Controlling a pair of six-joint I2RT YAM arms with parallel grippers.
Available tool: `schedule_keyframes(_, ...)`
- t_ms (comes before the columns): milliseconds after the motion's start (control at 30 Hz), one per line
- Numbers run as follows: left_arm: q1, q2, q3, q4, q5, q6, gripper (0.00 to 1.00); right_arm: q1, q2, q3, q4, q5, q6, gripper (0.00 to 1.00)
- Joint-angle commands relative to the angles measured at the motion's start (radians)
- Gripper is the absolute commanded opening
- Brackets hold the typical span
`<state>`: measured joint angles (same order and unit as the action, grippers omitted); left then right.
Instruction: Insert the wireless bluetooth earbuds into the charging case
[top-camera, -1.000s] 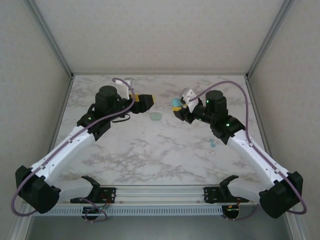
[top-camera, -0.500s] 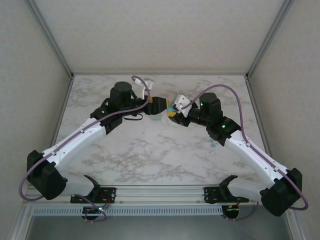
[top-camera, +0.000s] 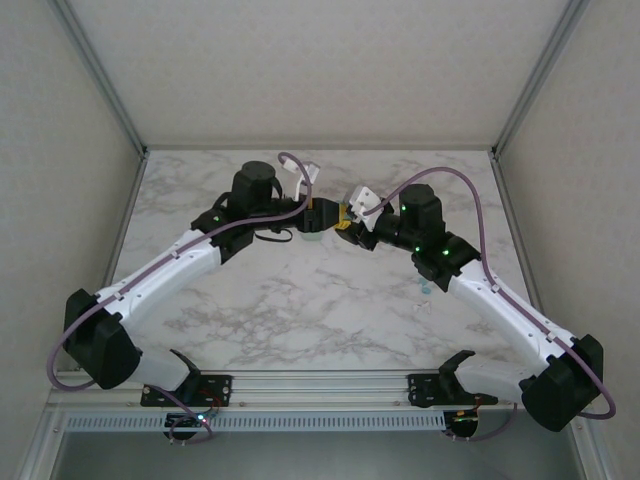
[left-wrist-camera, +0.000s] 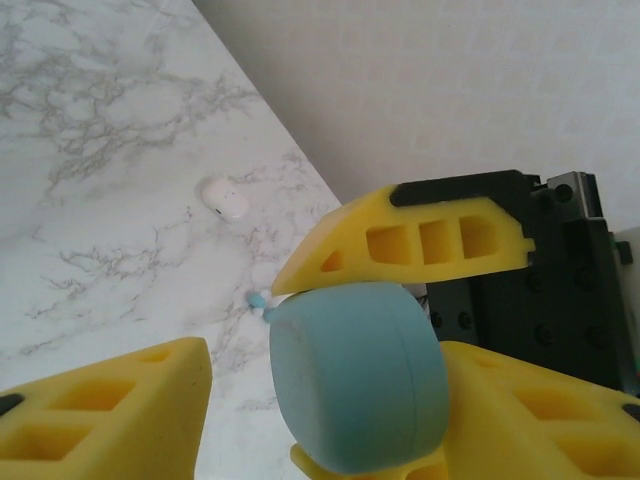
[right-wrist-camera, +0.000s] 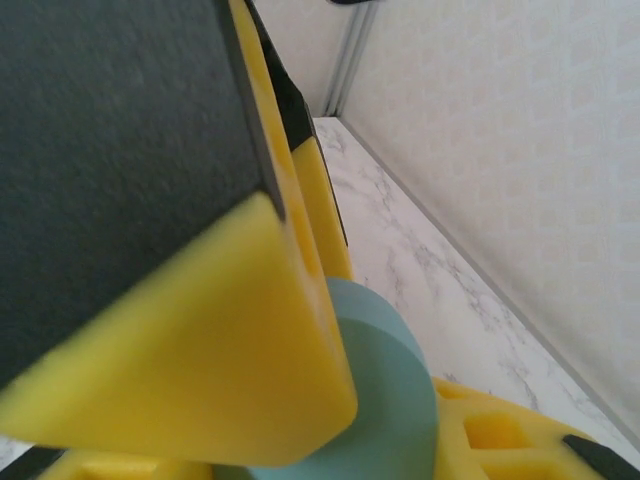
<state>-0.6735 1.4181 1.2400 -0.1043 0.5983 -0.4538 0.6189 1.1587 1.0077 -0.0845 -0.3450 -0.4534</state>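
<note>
Case (left-wrist-camera: 355, 380) sat clamped in the right end effector (top-camera: 341, 220) above the surface (top-camera: 300, 300), left end effector (top-camera: 321, 212) faced it, fingers apart around the case, one finger clear of it, earbuds (top-camera: 425, 286) lay on the surface beside the right arm

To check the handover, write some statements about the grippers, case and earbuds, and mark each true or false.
1. The right gripper holds the charging case between its fingers. True.
2. The charging case lies on the table. False: it is held up off the table.
3. A small white rounded piece lies on the table. True.
4. The left gripper is clamped on the case. False: one of its fingers stands apart from the case.
5. The earbuds lie on the table beside the right arm. True.
</note>
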Motion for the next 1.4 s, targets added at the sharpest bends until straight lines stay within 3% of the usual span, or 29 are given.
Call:
schedule_keyframes(0,-0.011,0.002,0.042,-0.03,0.021,0.011,0.51,0.013,0.002,0.019,0.04,-0.02,0.01,0.31)
schedule_keyframes(100,-0.011,-0.005,0.041,-0.025,0.001,-0.002,0.45,0.022,0.005,0.033,-0.003,-0.033,-0.025,0.32)
schedule_keyframes(333,-0.011,-0.026,0.031,-0.012,-0.062,-0.063,0.22,0.024,-0.017,0.022,0.003,-0.025,-0.036,0.37)
schedule_keyframes(500,-0.01,-0.062,-0.009,0.039,-0.134,-0.193,0.13,0.017,-0.097,-0.084,0.157,-0.013,-0.023,0.56)
schedule_keyframes(600,-0.009,-0.096,-0.072,0.156,-0.133,-0.322,0.14,-0.022,-0.144,-0.179,0.275,-0.004,-0.01,0.6)
schedule_keyframes(767,-0.011,-0.112,-0.125,0.293,-0.083,-0.465,0.14,-0.12,-0.139,-0.163,0.278,-0.183,0.073,0.61)
schedule_keyframes(1000,-0.011,-0.146,-0.121,0.291,-0.074,-0.489,0.15,-0.143,-0.076,-0.084,0.246,-0.381,0.064,0.63)
schedule_keyframes(1367,-0.011,-0.159,-0.116,0.259,-0.06,-0.475,0.16,-0.154,-0.002,-0.036,0.344,-0.426,0.094,0.54)
